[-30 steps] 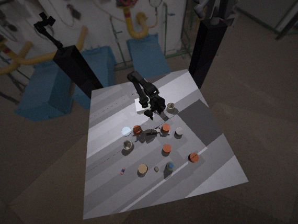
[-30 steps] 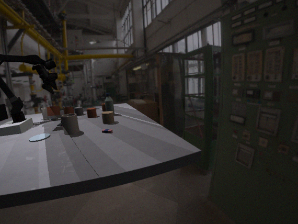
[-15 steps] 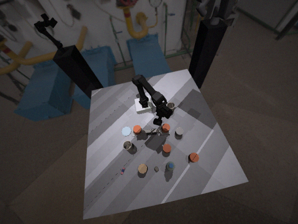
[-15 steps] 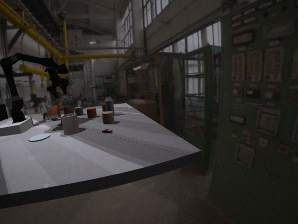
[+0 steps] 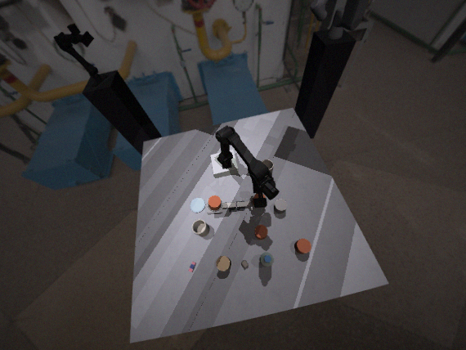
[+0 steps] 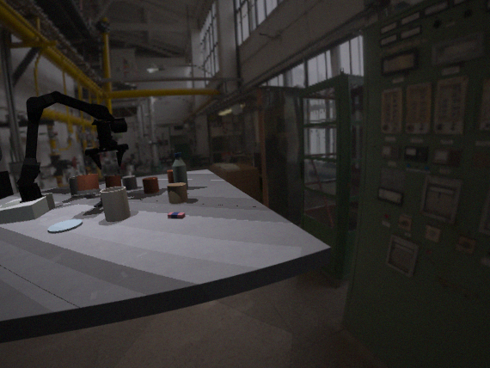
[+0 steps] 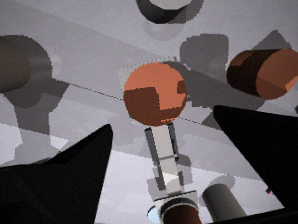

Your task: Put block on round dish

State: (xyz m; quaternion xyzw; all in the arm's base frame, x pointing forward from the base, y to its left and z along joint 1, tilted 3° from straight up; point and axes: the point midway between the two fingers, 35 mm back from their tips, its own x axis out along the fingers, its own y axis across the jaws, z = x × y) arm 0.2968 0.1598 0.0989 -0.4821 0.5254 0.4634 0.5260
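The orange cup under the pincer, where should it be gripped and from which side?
Grip the orange cup across its round side wall, coming straight down from above. It stands upside down, closed end up, on the balance, and the open pincer hangs above it.

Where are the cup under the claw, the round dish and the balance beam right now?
cup under the claw [image 7: 155, 93], wrist view, on its orange top.
round dish [image 5: 198, 204], top view, on its pale blue face.
balance beam [image 7: 163, 146], wrist view, on the grey bar.
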